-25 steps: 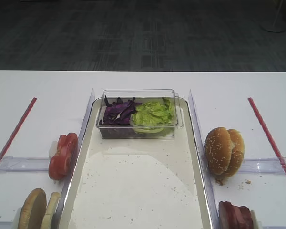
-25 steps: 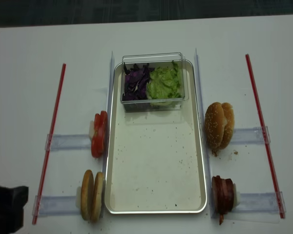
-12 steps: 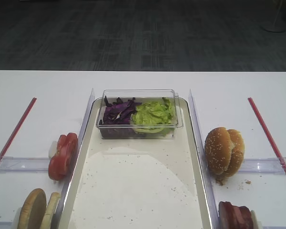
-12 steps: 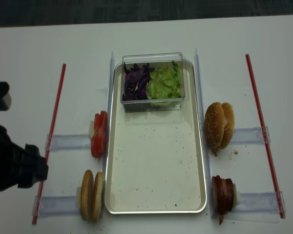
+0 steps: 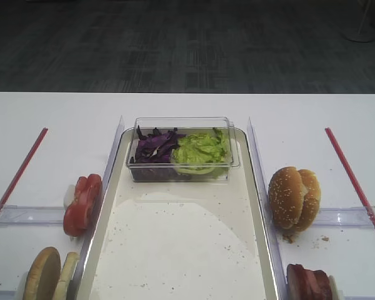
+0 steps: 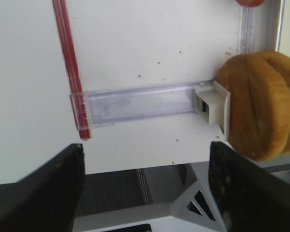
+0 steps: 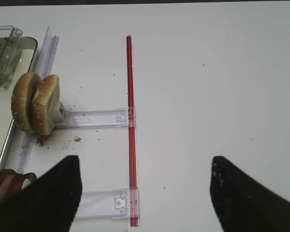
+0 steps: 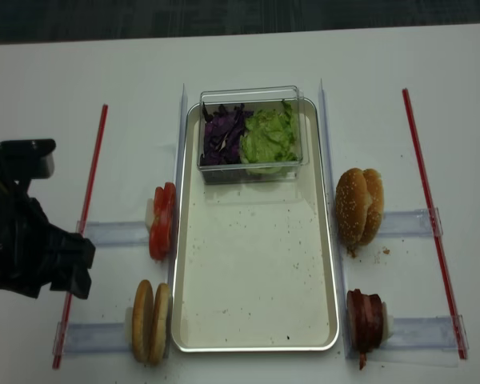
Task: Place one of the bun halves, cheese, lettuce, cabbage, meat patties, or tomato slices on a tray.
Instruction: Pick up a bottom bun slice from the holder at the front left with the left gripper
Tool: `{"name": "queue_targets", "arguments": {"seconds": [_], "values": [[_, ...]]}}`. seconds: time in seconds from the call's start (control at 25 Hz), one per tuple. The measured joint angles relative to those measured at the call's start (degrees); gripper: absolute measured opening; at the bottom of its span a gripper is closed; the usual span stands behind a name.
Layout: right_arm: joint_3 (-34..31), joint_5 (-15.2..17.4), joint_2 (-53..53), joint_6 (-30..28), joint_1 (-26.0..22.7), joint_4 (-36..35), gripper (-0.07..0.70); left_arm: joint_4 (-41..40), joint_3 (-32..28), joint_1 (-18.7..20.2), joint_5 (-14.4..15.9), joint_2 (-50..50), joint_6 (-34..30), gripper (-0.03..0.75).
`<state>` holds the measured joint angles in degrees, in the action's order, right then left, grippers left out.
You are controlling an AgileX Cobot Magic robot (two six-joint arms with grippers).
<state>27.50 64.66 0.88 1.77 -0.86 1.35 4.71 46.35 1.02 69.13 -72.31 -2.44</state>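
Since a second ago, your left gripper (image 6: 145, 193) has come in beside the left red strip (image 8: 82, 232), jaws part open and empty. Just ahead, your bun halves (image 8: 150, 321) stand on edge, beside the tray (image 8: 256, 346).

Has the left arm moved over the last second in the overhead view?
Yes. The left gripper has come in from the bottom-left corner, up and rightward, and now overlaps the left red strip beside the plain bun halves.
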Motion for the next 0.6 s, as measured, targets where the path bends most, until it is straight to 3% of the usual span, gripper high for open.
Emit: {"name": "queue_targets", "arguments": {"seconds": [0.6], "values": [[0.0,0.0,0.0,0.0,0.0,0.0,0.571,0.6,0.0,0.0,-0.8,-1.9,-0.2,0.492]]}}
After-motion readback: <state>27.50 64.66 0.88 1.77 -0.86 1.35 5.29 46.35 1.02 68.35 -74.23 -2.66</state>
